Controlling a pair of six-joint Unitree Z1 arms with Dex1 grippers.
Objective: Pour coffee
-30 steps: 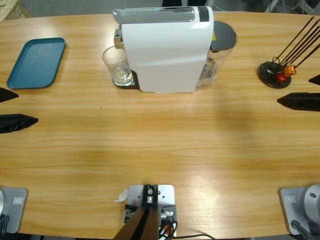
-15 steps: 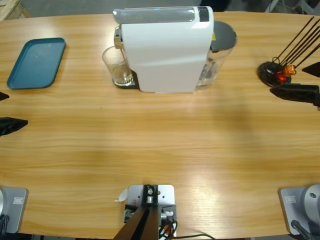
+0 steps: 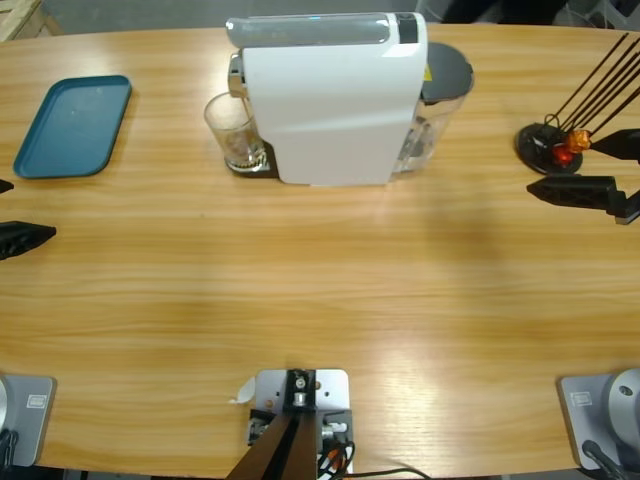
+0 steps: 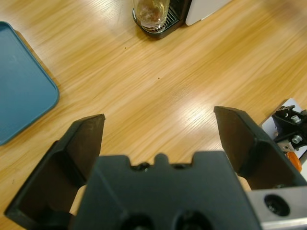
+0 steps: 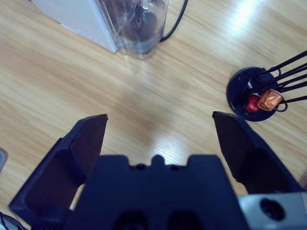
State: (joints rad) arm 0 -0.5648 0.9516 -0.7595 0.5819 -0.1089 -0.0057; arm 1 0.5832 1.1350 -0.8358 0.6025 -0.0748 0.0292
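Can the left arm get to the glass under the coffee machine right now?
Probably yes. The left gripper is open and holds nothing, and only bare table lies between it and the glass, which stands on the white coffee machine's drip tray, its near side exposed.

The coffee machine [image 3: 325, 100] is white with a silver top, and the tray [image 3: 73, 126] is teal. The table [image 3: 320, 300] is light streaked wood; the two capsules [image 5: 261, 101] are red and orange.

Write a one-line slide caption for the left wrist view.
Open left gripper above wooden table, facing glass and teal tray.
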